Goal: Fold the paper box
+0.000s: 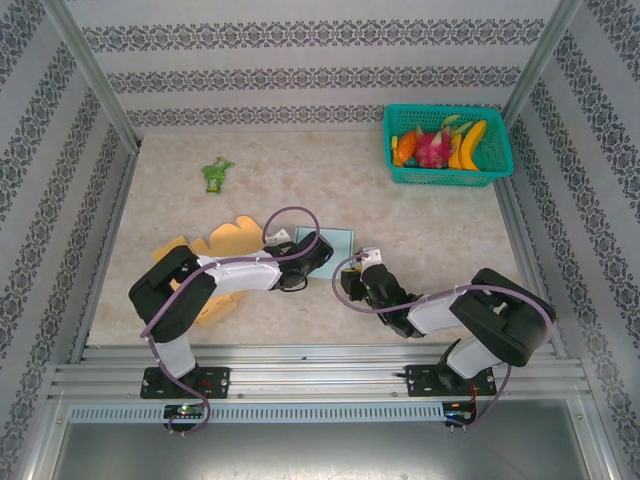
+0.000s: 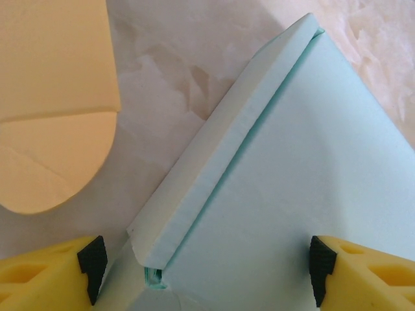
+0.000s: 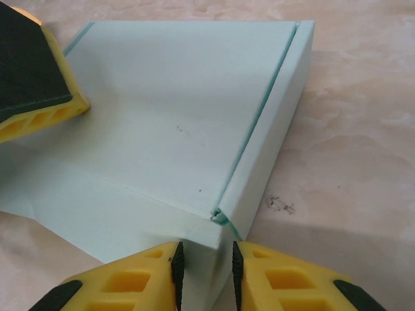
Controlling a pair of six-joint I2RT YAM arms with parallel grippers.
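Observation:
The pale blue paper box (image 1: pixel 337 242) lies mid-table with its side walls folded up. My left gripper (image 2: pixel 206 265) stands open above the box's near left corner, one black pad (image 2: pixel 92 264) off the wall's outer side and the other (image 2: pixel 321 269) over the box floor. A raised double wall (image 2: pixel 220 155) runs diagonally between them. My right gripper (image 3: pixel 206 272) is partly open at the box's near right corner (image 3: pixel 224 223), the folded wall between its yellow fingers. The left gripper's finger (image 3: pixel 32 71) appears at the box's far side in the right wrist view.
Flat orange-yellow paper sheets (image 1: pixel 215 245) lie left of the box, one rounded flap (image 2: pixel 52 116) close to my left gripper. A green basket (image 1: pixel 395 172) of toy fruit stands back right. A small green toy (image 1: pixel 215 173) sits back left.

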